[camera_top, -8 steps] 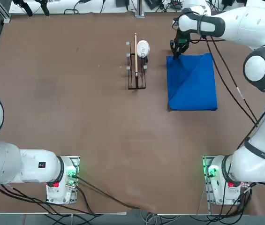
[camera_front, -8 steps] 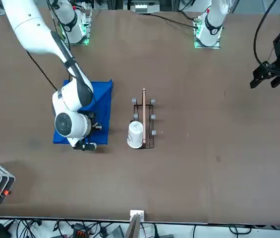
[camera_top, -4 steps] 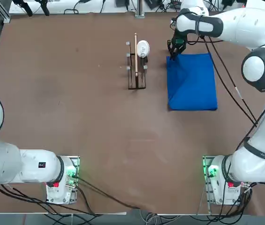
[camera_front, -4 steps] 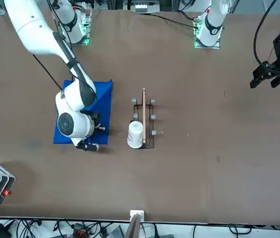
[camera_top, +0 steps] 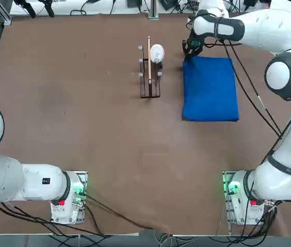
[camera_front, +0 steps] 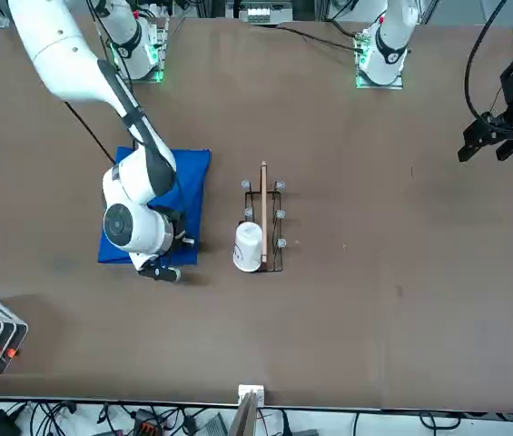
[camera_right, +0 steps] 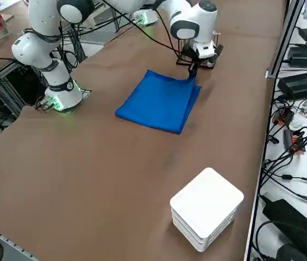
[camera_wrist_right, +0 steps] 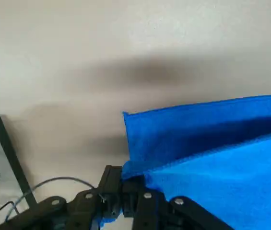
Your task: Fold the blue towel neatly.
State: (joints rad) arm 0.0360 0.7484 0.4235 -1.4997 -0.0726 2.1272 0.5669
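Right gripper (camera_top: 189, 53) sits low at the far corner of the blue towel (camera_top: 210, 88), the corner nearest the wire rack (camera_top: 150, 77). Wrist view: fingers pinched narrow on the cloth edge (camera_wrist_right: 135, 170), an upper layer of blue towel (camera_wrist_right: 212, 139) lifted slightly off the table at that corner.

From the gripper, in the top view, the towel spreads toward 4–5 o'clock, its long axis running 12 to 6, far edge to near edge. It looks already doubled: side view shows stacked layers along the edge (camera_right: 188, 106) below the gripper (camera_right: 192, 66).

Judgement: the held corner is at the 12 o'clock end, so a further fold would carry it toward 6, along the long axis, to the near edge. Rack and white cup (camera_top: 156, 52) lie just at 9 o'clock of the gripper, near but not touching; sideways drift risks a clip.

Towel sits on the table's (camera_top: 83, 128) right half, far side.
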